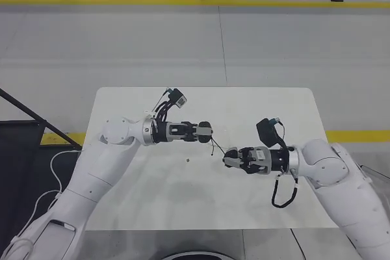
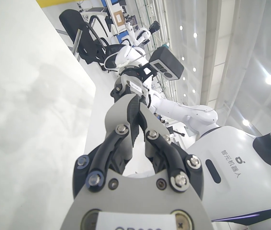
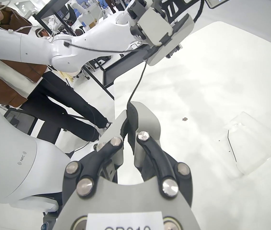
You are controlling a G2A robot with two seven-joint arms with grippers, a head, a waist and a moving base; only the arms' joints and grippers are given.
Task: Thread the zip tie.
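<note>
A thin black zip tie (image 3: pixel 137 84) spans the short gap between my two grippers above the middle of the white table (image 1: pixel 266 195). My right gripper (image 3: pixel 130 107) is shut on one end of it. The tie rises from there to my left gripper (image 3: pixel 148 56), which is also shut (image 2: pixel 137 106), holding it partway along, with the head end sticking out free. In the top view the left gripper (image 1: pixel 210 132) and the right gripper (image 1: pixel 226 158) face each other tip to tip, with the zip tie (image 1: pixel 214 146) as a fine dark line between them.
A clear plastic bag (image 3: pixel 252 142) with another black tie (image 3: pixel 231 147) in it lies flat on the table beside the grippers. A small dark speck (image 3: pixel 185 119) lies near it. A black chair (image 2: pixel 82 37) stands just past the table's edge.
</note>
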